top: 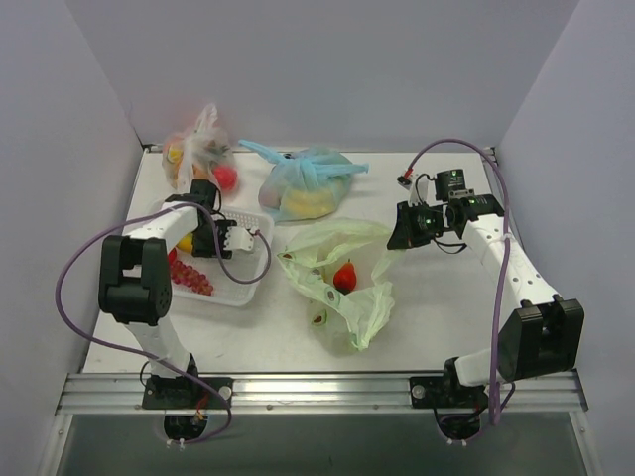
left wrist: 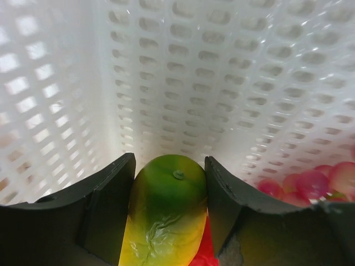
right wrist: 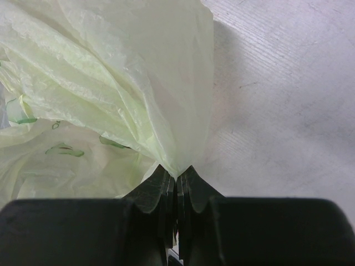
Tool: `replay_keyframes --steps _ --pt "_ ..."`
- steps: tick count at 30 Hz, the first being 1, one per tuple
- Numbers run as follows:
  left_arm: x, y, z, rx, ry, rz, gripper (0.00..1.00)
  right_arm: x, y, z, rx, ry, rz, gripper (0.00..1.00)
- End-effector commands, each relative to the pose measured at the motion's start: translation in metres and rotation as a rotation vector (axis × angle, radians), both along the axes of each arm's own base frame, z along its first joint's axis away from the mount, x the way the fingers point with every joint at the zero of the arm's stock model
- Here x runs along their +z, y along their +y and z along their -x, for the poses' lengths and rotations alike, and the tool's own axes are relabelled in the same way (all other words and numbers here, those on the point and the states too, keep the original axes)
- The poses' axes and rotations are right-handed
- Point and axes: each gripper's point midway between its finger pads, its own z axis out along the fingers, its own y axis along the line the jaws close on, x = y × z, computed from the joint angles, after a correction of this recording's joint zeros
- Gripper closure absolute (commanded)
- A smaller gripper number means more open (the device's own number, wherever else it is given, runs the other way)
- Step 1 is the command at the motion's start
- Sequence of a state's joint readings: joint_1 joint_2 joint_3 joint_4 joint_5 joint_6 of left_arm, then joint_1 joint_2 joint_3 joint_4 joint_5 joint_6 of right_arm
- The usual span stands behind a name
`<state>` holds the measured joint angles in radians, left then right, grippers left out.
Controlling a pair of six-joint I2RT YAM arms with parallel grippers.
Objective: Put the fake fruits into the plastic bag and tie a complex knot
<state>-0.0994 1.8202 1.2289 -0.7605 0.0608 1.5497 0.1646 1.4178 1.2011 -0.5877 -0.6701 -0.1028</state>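
Note:
My left gripper [top: 190, 241] is down inside the white perforated basket [top: 246, 290]. It is shut on a yellow-green elongated fruit [left wrist: 166, 210] held between its fingers [left wrist: 105, 199]. A dark red grape bunch [top: 190, 278] lies in the basket and shows to the right of the jaws in the left wrist view [left wrist: 310, 183]. The pale green plastic bag [top: 342, 288] lies crumpled at the table's middle with a red fruit with a thin dark stem in it. My right gripper [top: 397, 236] is shut on the bag's right edge [right wrist: 122, 83], lifting it.
A light blue knotted bag [top: 303, 188] with fruit lies at the back middle. A clear bag [top: 198, 154] with orange and red fruit stands at the back left. Grey walls close in the table [right wrist: 277, 111] on three sides.

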Motion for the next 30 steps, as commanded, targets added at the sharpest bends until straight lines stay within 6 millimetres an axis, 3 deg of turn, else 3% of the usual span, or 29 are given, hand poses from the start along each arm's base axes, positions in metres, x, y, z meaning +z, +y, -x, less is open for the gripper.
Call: replay_keyframes --steps 1,5,8,9,10,13,15,19,20,21,22,26,30 --pt "0.067 -0.037 -0.003 -0.064 -0.114 0.141 0.8 0.01 0.001 0.001 0.017 -0.016 -0.008 1.0" --pt "0.14 -0.1 0.009 -0.129 -0.224 0.324 0.86 0.01 0.001 0.0 0.017 -0.016 -0.009 1.0" --pt "0.213 -0.149 0.022 -0.102 -0.28 0.566 0.86 0.009 0.002 0.0 0.02 -0.011 -0.012 1.0" --pt "0.232 -0.169 0.034 -0.053 -0.242 0.679 0.85 0.01 0.002 -0.001 0.02 -0.014 -0.013 1.0" --pt "0.267 -0.184 0.037 -0.061 -0.261 0.776 0.84 0.01 0.002 -0.001 0.02 -0.011 -0.014 1.0" --pt "0.322 -0.233 0.065 -0.029 -0.119 1.066 0.79 0.012 0.003 -0.004 0.018 -0.011 -0.015 1.0" --pt "0.347 -0.258 0.082 -0.009 0.002 1.209 0.78 0.011 0.003 -0.004 0.018 -0.007 -0.015 1.0" --pt "0.369 -0.312 0.12 -0.034 0.16 1.348 0.76 0.013 0.004 -0.006 0.018 -0.01 -0.017 1.0" --pt "0.359 -0.319 0.124 -0.006 0.207 1.363 0.75 0.013 0.004 -0.006 0.019 -0.011 -0.017 1.0" --pt "0.371 -0.328 0.128 0.003 0.233 1.423 0.75 0.013 0.004 -0.006 0.018 -0.012 -0.018 1.0" --pt "0.369 -0.333 0.131 0.008 0.253 1.44 0.74 0.012 0.004 -0.005 0.02 -0.007 -0.018 1.0" --pt "0.35 -0.36 0.152 0.021 0.406 1.449 0.66 0.014 0.006 -0.006 0.023 -0.009 -0.024 1.0" --pt "0.329 -0.382 0.161 0.046 0.47 1.438 0.6 0.012 0.008 -0.005 0.029 0.0 -0.026 1.0"
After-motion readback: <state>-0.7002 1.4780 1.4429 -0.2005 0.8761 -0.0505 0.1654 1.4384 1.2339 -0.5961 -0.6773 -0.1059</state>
